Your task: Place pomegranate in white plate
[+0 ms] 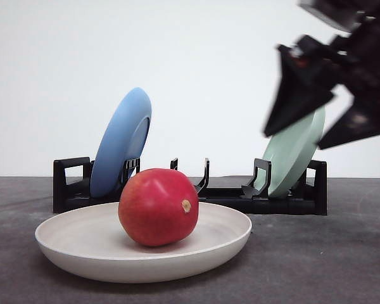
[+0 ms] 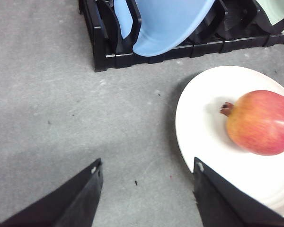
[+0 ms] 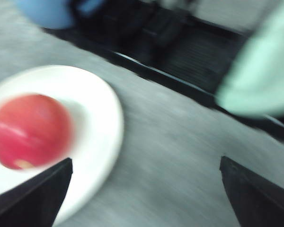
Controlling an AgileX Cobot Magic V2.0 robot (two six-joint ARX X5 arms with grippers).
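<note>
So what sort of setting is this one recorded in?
Probably a staged lab tabletop, not a real kitchen: a plain white backdrop, a grey table, and a black dish rack holding a blue plate and pale green plate.

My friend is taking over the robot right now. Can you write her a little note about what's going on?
Left gripper: open, empty, raised over the table beside the white plate.
Right gripper: open, empty, raised in front of the pale green plate.
Pomegranate: resting in the white plate, in front of the black rack.
Done: fruit is in the plate.
Left: nothing, apart from maybe parking the arms.
</note>
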